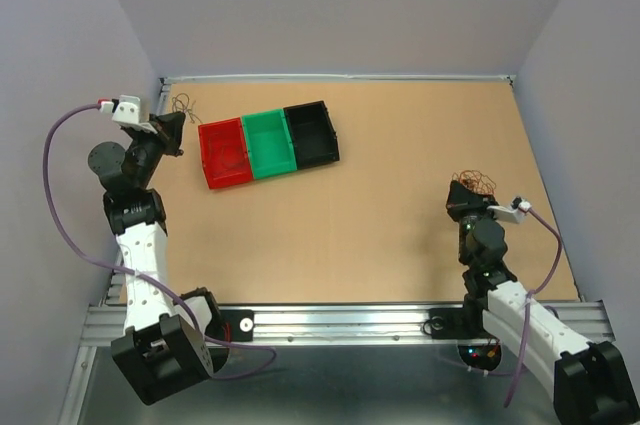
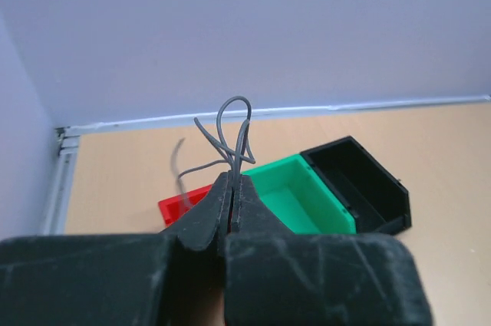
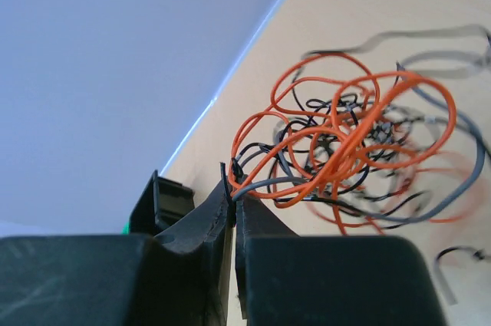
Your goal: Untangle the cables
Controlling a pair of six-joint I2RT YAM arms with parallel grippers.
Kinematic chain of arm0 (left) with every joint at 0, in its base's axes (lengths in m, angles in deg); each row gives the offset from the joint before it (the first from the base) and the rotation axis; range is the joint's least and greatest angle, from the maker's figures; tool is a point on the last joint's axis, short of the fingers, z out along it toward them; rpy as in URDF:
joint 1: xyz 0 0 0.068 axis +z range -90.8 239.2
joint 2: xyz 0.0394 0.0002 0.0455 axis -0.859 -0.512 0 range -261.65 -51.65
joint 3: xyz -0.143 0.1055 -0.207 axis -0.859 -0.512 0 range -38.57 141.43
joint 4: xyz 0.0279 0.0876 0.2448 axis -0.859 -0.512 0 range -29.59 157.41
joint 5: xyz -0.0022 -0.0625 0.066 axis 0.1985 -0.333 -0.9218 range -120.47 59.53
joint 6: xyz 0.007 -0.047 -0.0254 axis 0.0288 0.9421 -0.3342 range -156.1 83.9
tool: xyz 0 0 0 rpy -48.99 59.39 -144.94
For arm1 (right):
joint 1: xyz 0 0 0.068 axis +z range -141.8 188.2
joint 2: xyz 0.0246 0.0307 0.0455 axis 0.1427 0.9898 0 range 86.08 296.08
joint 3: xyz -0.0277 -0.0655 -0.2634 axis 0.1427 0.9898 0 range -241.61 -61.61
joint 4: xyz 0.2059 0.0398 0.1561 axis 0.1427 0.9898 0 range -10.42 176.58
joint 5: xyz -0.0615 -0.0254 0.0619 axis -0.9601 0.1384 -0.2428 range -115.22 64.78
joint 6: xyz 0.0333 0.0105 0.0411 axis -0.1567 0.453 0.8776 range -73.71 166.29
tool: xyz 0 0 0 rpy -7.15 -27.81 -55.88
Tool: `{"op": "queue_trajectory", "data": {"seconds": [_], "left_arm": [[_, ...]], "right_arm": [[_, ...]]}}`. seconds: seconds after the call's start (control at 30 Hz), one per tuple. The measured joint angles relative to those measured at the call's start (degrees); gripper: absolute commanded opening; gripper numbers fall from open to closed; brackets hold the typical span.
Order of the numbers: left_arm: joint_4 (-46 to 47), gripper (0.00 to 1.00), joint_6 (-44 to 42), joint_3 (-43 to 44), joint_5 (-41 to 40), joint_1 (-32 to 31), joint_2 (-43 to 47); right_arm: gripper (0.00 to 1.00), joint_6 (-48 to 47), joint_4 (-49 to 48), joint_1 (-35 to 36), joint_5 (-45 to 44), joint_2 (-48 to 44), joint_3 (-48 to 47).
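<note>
We find a row of three bins on the bench at upper centre of the top view. A loose cable sits left of them, upper left; the cable tangle sits middle right, well apart.

From the left wrist, my left gripper covers most of the red bin. On the right wrist, the cable tangle runs off the right edge with its far strands blurred, and only a corner of the black bin shows. Overhead, the grey wire is too small for me to trace.
</note>
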Motion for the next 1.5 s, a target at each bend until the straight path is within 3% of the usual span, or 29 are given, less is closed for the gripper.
{"op": "queue_trajectory", "data": {"seconds": [0.2, 0.5, 0.7, 0.9, 0.93, 1.07, 1.13, 1.17, 1.23, 1.4, 1.5], "left_arm": [[-1.77, 0.00, -3.41, 0.04, 1.88, -2.73, -0.17], [-4.83, 0.00, -9.16, 0.46, -0.37, -9.64, -5.09], [-8.68, 0.00, -12.00, 2.16, -7.30, -10.10, -15.93], [-16.41, 0.03, -18.21, 11.28, -20.06, -13.73, -37.70], [-17.49, 0.06, -19.10, 12.44, -22.01, -14.91, -40.65], [-22.23, 0.44, -21.59, 12.15, -28.50, -21.68, -46.12], [-22.82, 0.81, -22.34, 10.82, -30.25, -23.02, -43.30], [-22.60, 0.88, -21.79, 10.01, -30.88, -23.02, -41.20], [-22.18, 0.97, -21.92, 8.48, -31.17, -22.67, -35.54], [-19.71, 0.99, -21.66, 7.54, -30.29, -22.51, -17.86], [-17.38, 0.99, -22.62, 7.54, -28.94, -25.57, -10.25]], "right_arm": [[0.01, -6.93, -0.42, 0.00, 7.63, -0.44, 0.00], [0.01, -11.26, -2.80, 0.00, 15.98, 9.88, -0.02], [0.01, -11.85, -3.98, 0.00, 18.16, 10.97, 0.00], [0.01, -12.48, -4.57, 0.00, 19.30, 9.09, 0.00], [0.01, -12.57, -4.70, 0.00, 19.37, 8.74, -0.02], [0.00, -13.22, -5.14, 0.00, 20.24, 8.74, 0.00], [0.01, -13.90, -5.68, 0.00, 21.49, 10.27, -0.02], [0.01, -14.43, -5.68, 0.00, 22.47, 11.74, 0.00], [0.01, -15.98, -5.79, 0.00, 26.53, 15.39, -0.37], [0.01, -20.11, -7.67, 1.03, 37.83, 26.67, -4.42], [0.01, -22.49, -10.25, 4.61, 44.00, 32.72, -7.30]]}}
